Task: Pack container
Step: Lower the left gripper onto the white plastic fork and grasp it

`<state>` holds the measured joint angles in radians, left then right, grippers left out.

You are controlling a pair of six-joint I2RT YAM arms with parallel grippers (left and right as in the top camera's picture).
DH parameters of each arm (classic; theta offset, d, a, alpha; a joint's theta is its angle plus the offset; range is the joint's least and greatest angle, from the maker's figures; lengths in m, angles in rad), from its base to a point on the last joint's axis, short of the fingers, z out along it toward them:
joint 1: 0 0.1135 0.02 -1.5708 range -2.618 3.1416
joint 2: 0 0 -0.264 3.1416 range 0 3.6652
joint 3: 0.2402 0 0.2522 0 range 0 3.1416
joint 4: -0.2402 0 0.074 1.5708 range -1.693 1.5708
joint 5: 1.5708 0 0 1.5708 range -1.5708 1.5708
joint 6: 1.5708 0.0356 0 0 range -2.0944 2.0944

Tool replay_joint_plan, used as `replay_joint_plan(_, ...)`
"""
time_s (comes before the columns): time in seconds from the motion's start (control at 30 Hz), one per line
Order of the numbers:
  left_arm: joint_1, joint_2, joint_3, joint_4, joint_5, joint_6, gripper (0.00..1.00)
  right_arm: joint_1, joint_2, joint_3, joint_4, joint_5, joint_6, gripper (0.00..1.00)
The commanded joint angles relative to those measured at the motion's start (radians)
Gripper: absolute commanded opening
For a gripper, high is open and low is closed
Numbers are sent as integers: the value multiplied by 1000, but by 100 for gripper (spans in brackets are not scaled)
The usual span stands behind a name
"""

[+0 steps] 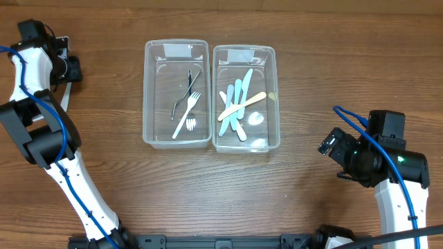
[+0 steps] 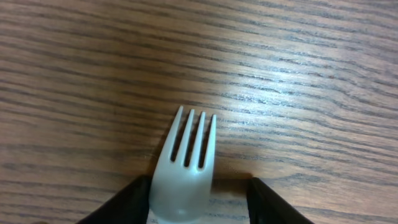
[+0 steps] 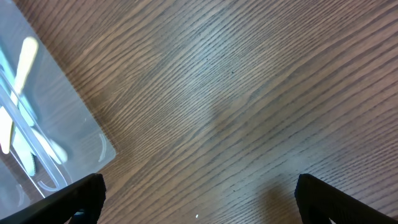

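A white plastic fork (image 2: pixel 185 171) lies tines-forward between the fingers of my left gripper (image 2: pixel 199 208). The left finger touches it; a gap shows at the right finger, so the jaws are open around it. In the overhead view the left gripper (image 1: pixel 68 69) is at the table's far left. The left clear container (image 1: pixel 147 90) holds a white fork (image 1: pixel 188 114) and a dark fork (image 1: pixel 187 93). The right clear container (image 1: pixel 276 90) holds several blue and cream utensils (image 1: pixel 237 104). My right gripper (image 1: pixel 331 146) is open and empty over bare wood, also in its wrist view (image 3: pixel 199 199).
The two containers stand side by side at the table's middle back. A corner of the right container (image 3: pixel 37 124) shows at the left of the right wrist view. Bare wooden table (image 1: pixel 208 194) lies in front of them.
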<state>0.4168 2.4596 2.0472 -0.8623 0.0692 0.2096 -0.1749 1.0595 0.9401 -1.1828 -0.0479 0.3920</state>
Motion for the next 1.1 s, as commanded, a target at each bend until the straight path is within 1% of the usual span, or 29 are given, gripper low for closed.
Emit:
replay_joint_plan(0.0, -3, 39, -22, -28, 7, -6, 45, 3, -3, 2, 3, 1, -3, 100)
replay_joint_plan(0.17, -3, 39, -22, -31, -2, 13, 42, 3, -3, 2, 3, 1, -3, 100)
replay_joint_plan(0.33, -3, 39, -22, -26, -3, 27, 32, 3, -3, 2, 1, 1, -3, 100)
replay_joint_plan(0.43, -3, 39, -22, -22, -24, 34, 24, 3, -3, 2, 1, 1, -3, 100)
replay_joint_plan(0.63, -3, 39, -22, -22, -36, 38, 19, 3, -3, 2, 1, 1, -3, 100)
replay_joint_plan(0.8, -5, 39, -22, -23, -36, 37, 9, 3, -3, 2, 2, 1, -3, 100)
replay_joint_plan(0.93, -12, 24, -22, -28, -36, 37, 4, 3, -3, 2, 2, 1, -3, 100)
replay_joint_plan(1.07, -32, -34, -22, -28, -40, 26, 4, 3, -3, 2, 2, 1, -3, 100)
